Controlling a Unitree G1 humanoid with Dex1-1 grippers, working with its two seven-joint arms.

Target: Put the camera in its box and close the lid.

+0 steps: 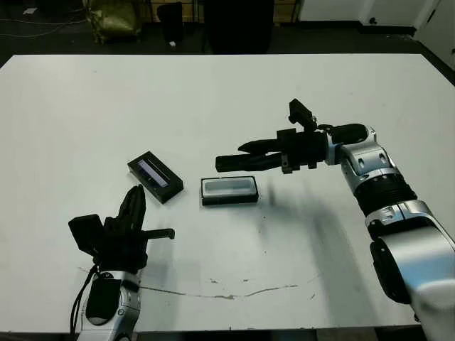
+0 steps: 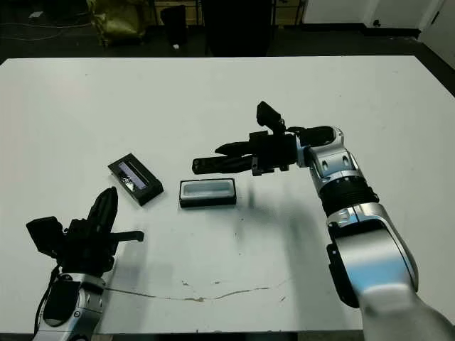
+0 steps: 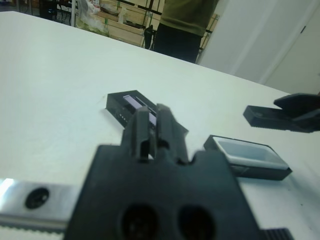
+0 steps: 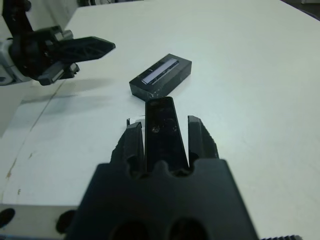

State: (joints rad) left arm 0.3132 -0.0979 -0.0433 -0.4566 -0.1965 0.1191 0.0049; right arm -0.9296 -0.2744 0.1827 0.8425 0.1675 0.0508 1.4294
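Note:
My right gripper (image 1: 249, 158) is shut on the camera (image 1: 229, 163), a slim black bar held level, jutting past the fingertips (image 4: 199, 131). It hangs just above the far side of the box (image 1: 229, 190), a small black tray with white lining lying open on the table. The lid (image 1: 155, 176), black with a pale stripe, lies flat to the left of the box. Near the front left edge my left gripper (image 1: 136, 195) points toward the lid, a short way from it. Its fingers (image 3: 167, 125) are close together with nothing between them.
The white table (image 1: 227, 92) stretches wide behind and to the right of the objects. A thin crack line (image 1: 234, 293) runs along its front part. A person (image 3: 187, 22) stands beyond the far edge, among dark furniture and boxes.

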